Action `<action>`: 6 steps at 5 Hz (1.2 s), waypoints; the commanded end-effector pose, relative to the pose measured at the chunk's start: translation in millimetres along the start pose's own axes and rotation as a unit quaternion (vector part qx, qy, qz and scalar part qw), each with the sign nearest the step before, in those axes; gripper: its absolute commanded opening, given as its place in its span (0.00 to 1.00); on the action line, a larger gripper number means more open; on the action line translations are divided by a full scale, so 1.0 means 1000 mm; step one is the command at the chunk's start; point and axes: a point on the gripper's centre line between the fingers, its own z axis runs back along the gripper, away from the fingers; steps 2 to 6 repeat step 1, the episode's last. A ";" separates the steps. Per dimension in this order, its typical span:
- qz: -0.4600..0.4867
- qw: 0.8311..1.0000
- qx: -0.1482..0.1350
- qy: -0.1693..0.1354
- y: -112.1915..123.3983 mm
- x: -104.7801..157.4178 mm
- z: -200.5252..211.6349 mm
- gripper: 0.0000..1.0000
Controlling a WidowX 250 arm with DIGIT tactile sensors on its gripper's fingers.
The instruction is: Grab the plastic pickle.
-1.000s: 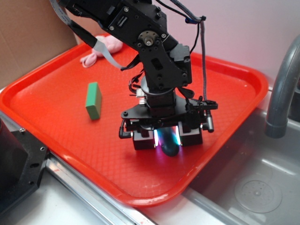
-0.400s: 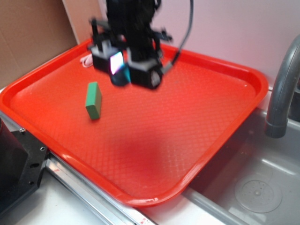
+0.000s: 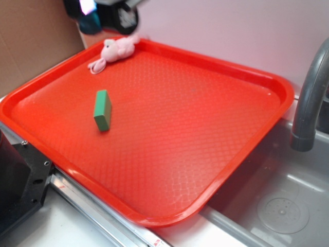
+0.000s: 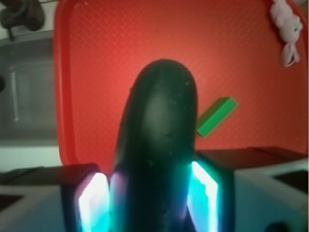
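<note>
The plastic pickle (image 4: 159, 145), dark teal-green and rounded, fills the middle of the wrist view, clamped between my two glowing pads (image 4: 91, 200). My gripper (image 4: 152, 200) is shut on it and held high above the red tray (image 4: 96, 72). In the exterior view the gripper (image 3: 100, 13) is blurred at the top left edge, above the tray's (image 3: 205, 128) far left corner, with a bit of the pickle (image 3: 90, 21) showing under it.
A bright green block (image 3: 103, 110) lies on the tray's left part. A pink plush toy (image 3: 115, 50) sits at the far left corner. A grey faucet (image 3: 308, 103) and sink basin (image 3: 277, 206) stand to the right. Brown cardboard (image 3: 31, 41) rises at the left.
My gripper has lifted off the tray's front middle with the pickle in it, rising up and back to the far left. The block and plush have not moved.
</note>
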 end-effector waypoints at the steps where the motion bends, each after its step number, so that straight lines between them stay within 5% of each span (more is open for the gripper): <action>1: 0.042 0.999 -0.017 -0.022 0.005 0.000 0.021 0.00; 6: 0.042 0.999 -0.017 -0.022 0.005 0.000 0.021 0.00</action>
